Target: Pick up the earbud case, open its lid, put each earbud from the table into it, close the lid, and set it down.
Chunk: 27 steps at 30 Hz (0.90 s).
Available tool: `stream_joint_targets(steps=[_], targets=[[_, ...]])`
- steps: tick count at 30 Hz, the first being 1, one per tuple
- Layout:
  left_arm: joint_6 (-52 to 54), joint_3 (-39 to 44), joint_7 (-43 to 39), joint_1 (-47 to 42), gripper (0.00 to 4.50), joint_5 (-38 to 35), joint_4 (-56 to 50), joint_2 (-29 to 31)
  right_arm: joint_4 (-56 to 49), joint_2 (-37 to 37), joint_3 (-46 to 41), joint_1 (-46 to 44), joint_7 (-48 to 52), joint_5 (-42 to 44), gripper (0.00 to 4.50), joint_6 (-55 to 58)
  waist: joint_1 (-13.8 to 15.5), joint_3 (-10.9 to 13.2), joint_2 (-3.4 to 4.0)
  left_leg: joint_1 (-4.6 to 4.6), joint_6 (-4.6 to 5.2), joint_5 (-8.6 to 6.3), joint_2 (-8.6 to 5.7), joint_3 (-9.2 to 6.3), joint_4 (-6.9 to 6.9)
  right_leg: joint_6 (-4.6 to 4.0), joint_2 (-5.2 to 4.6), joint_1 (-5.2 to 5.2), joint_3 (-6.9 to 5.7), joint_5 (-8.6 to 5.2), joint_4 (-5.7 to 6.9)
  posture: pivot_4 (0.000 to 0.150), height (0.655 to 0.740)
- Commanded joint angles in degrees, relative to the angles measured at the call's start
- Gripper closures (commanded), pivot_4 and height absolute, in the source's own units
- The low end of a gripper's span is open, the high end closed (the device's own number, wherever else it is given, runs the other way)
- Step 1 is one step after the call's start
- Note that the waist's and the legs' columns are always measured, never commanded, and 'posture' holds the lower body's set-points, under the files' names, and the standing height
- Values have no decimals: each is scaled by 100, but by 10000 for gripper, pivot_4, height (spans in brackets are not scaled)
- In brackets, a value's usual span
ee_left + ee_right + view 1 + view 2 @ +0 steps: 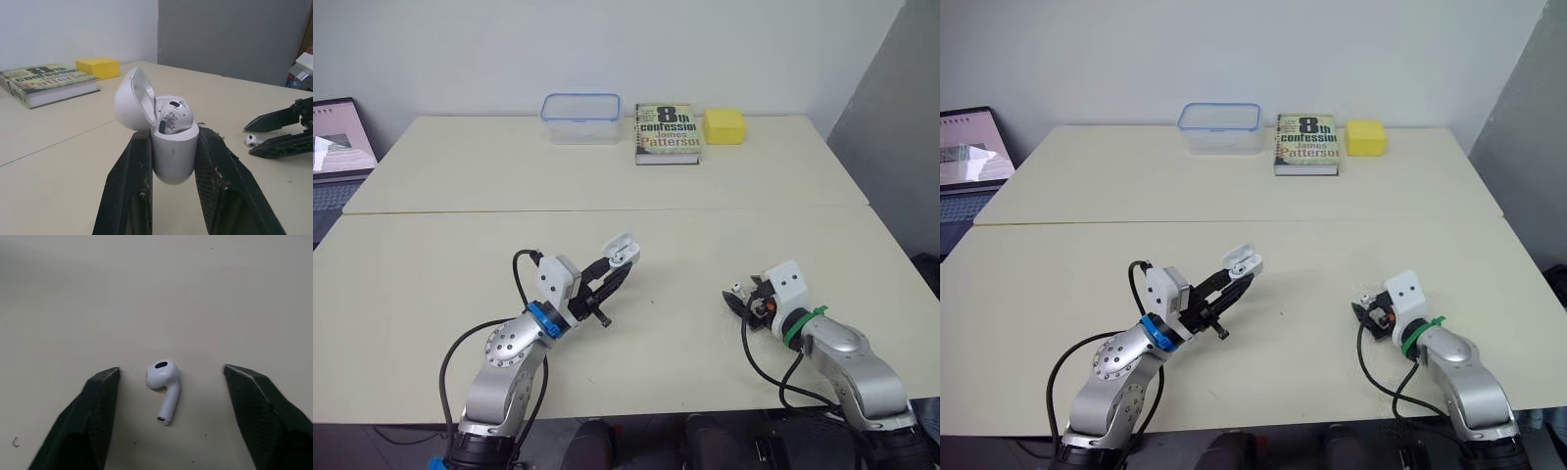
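- I've got a cream table [431, 284], two tops butted together.
- Far edge: clear container [580, 118], book [667, 133], yellow block [724, 125] in a row.
- One earbud [164, 387] lying on the near top, right side.

A blue-rimmed clear box [580, 117], a book [667, 133] and a yellow block [724, 125] sit in a row on the far table [460, 166].

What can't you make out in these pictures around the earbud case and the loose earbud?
- Left wrist view: whether the earbud case's second slot is filled; its lid and the seated earbud block it.
- Head views: the loose earbud's pose, too small beside the right gripper.
- Head views: the laptop, cut by the left edge.
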Motion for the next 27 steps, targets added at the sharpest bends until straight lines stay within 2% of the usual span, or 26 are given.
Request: stream_joint_targets(steps=[1, 6, 10, 16, 19, 22, 27], targets=[[-179, 22, -37, -29, 36881, -16, -107, -1, -87, 7, -8, -153, -28, -35, 22953, 104, 0, 0, 0, 1, 0, 0, 0, 0, 0, 0, 0, 1, 1, 0, 1, 1500, 7400], [-197, 22, -35, -59, 36881, 0, -57, -5, -86, -48, 28, -314, 17, -71, 41069, 194, -1, 0, 0, 2, 0, 0, -1, 1, 2, 0, 0, 1, 2, 0, 2, 1500, 7400], [-198, 20, -12, -6, 36881, 10, -88, -4, -275, -441, 56, -334, 486, 7, 41010, 195, 0, 0, 0, -1, 0, 0, -1, 0, -2, 0, 0, -1, 0, 0, -1, 1500, 7400], [-133, 30, -8, 172, 36881, -18, -271, 58, -345, -2031, 193, -543, 2629, 328, 41010, -476, -2, 1, 1, 0, 0, 0, -4, 7, 2, 1, -2, -1, 2, 0, -3, 1500, 7400], [-81, 64, 4, 293, 36881, -33, -366, 115, 160, -3058, 403, -594, 4007, 63, 41010, -1653, 1, 2, 1, 2, 0, 0, -2, -1, 1, 0, 0, 2, -5, 0, -3, 1500, 7400], [-58, 41, 7, 416, 36881, -41, -452, 155, 915, -3710, 707, -604, 4881, -405, 41010, -2944, 0, 2, 1, 3, 0, 0, 0, -1, -1, 0, 0, 5, -8, 0, -10, 1500, 7400], [-19, 68, 42, 542, 36881, -64, -585, 191, 2029, -3866, 972, -1026, 5468, -812, 41010, -4059, -11, 3, 0, 7, 0, 0, 0, 10, 0, 0, -1, 4, 2, 0, -7, 1500, 7400]])
